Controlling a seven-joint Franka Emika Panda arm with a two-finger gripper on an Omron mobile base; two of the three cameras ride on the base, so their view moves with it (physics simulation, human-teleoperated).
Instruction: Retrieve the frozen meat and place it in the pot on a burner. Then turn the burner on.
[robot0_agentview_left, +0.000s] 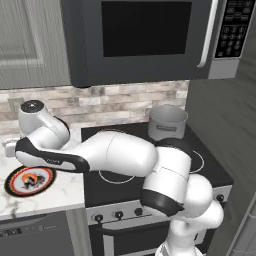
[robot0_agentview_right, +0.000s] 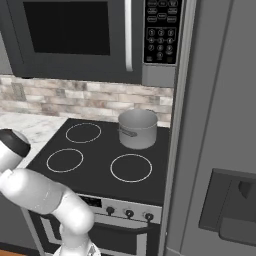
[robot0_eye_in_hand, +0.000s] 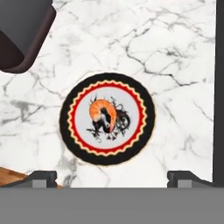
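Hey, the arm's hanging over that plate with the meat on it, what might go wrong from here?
1. The frozen meat is a small flat lump lying on the plate; the open pincer may catch the plate's rim or slip off the meat.
2. The pot sits on the rear burner across the stove, so the carry is long and the meat could drop.
3. The dark-brown appliance stands near the plate and the arm might brush it.
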